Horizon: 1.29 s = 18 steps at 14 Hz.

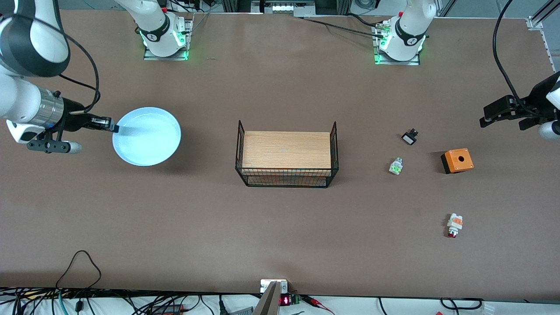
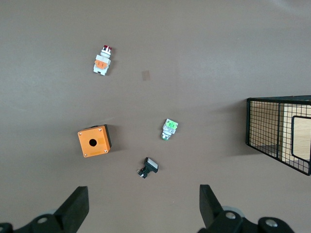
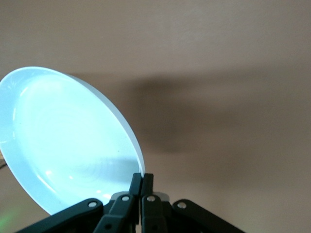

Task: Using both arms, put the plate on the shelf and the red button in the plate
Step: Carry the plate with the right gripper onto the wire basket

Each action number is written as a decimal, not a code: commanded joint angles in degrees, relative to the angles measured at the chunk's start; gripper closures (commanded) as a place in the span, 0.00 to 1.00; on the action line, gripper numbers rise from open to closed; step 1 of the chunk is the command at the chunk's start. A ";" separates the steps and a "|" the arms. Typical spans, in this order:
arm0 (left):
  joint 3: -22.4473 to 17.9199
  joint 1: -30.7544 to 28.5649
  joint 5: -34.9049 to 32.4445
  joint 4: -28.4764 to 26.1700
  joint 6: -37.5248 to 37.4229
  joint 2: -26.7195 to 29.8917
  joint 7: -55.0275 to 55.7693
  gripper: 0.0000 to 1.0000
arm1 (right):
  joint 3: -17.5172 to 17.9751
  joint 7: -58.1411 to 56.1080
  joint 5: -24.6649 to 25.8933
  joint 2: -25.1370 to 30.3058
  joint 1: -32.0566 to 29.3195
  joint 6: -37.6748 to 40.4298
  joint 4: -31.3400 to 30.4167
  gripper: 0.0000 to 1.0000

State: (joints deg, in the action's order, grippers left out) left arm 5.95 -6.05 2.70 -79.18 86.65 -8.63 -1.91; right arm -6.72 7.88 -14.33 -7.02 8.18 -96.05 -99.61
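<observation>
Gripping plate (image 1: 146, 136) rim, right hand (image 1: 114, 127); left hand (image 2: 141, 206) spread, aloft.

Even overhead light – soft shadows lie under the wire basket (image 1: 286, 175) and orange box (image 1: 457, 160). The plate (image 3: 68, 141) glares pale, overexposed – its shadow spreads blurred across the table (image 3: 233, 58).

Red button (image 2: 102, 60), orange box (image 2: 93, 141), wire basket (image 2: 277, 131), open jaws.
</observation>
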 commanded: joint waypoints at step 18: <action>-0.24 0.08 0.55 2.19 -1.05 -0.95 -0.90 0.00 | 0.65 59.16 -6.32 -3.26 28.99 -9.49 6.89 1.00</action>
State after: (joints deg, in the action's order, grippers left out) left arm 5.93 -6.04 2.71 -79.17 86.65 -8.63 -1.91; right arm -5.95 63.74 -19.81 -8.83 35.15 -103.41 -93.78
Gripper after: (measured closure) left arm 0.000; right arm 0.974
